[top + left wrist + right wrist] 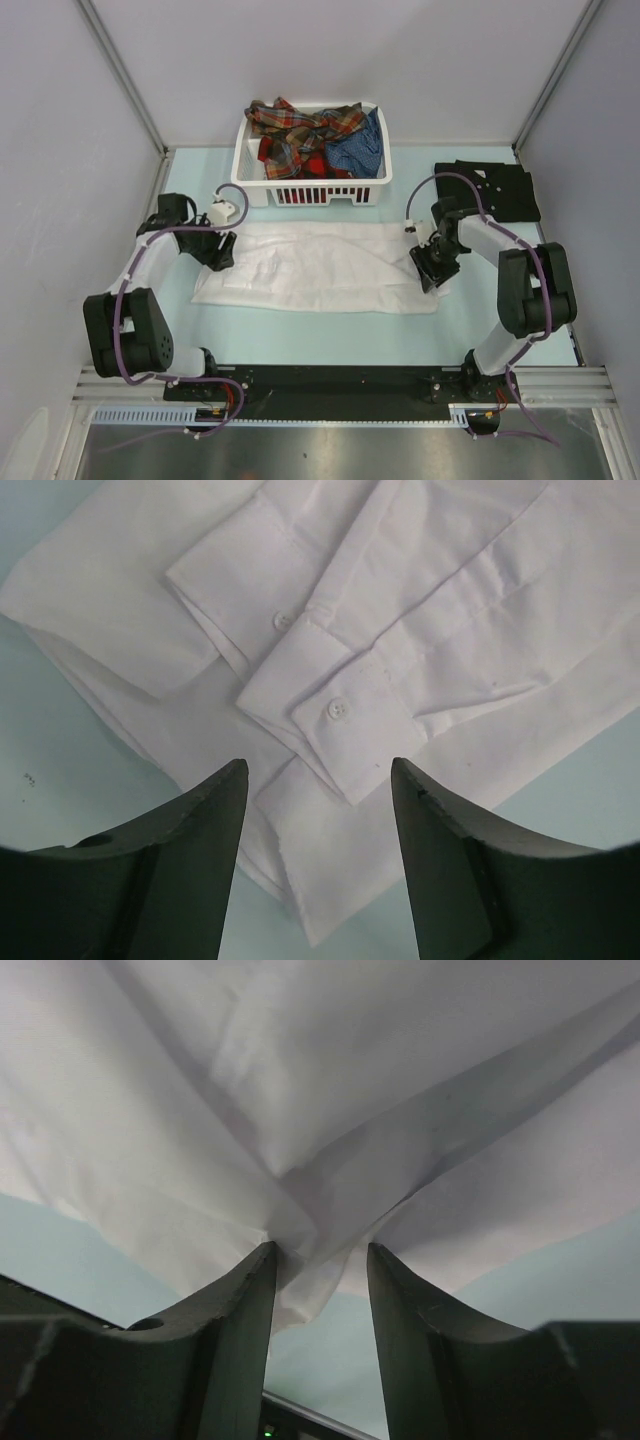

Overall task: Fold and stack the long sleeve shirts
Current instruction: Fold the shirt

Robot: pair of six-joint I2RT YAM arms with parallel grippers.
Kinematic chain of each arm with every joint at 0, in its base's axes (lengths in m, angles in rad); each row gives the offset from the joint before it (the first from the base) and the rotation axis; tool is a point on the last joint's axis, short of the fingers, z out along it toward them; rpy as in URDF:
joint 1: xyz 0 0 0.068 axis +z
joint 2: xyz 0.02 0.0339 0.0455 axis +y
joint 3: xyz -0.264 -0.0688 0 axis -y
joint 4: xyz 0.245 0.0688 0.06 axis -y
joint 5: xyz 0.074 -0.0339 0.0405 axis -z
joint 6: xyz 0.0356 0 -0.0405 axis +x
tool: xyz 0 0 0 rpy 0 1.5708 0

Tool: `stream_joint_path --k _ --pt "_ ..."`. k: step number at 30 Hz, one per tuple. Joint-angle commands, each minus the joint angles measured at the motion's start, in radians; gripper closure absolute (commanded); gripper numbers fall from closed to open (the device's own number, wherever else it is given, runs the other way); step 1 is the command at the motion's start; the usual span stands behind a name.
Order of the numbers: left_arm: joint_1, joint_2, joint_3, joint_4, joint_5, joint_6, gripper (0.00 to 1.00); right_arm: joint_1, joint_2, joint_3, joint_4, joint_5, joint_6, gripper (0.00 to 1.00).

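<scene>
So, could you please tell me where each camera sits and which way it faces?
Top external: above, behind the robot, looking down at the table; both arms show.
Left wrist: on the left arm, facing down past the open left gripper at cuffs.
Right wrist: on the right arm, facing cloth at the part-open right gripper.
Shared: the white shirt.

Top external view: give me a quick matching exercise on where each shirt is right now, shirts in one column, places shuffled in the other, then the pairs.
Shirts:
1. white shirt
2. black shirt
3. plaid shirts
4. blue shirt

Places:
a. right end of the basket
b. far right of the table
c. spread across the table's middle
d. left and middle of the basket

Pairs: 1-c, 2-b, 3-d, 4-a
</scene>
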Motion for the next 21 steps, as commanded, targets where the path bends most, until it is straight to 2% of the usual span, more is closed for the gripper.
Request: stream_joint_path --k 1,5,11,16,21 --pt "-0.004 -0.056 -0.025 -0.021 0.019 0.046 0.35 -0.003 0.034 -0.056 0.053 0.087 -0.04 0.57" --pt "-0.001 -0.064 -0.048 -0.019 0.007 0.06 0.35 -0.016 0.005 -0.096 0.064 0.122 -0.083 0.54" --pt "0.02 -0.043 -0.053 -0.07 0.016 0.094 0.35 -0.062 -0.119 -0.049 -0.039 0.056 -0.125 0.46" --pt "0.089 0.0 -0.045 -0.152 0.054 0.135 0.32 -0.076 -0.176 -0.066 -0.08 0.052 -0.175 0.46" --pt "0.106 -0.006 -0.056 -0.174 0.054 0.166 0.27 -0.057 -0.159 -0.057 -0.1 -0.016 -0.202 0.49"
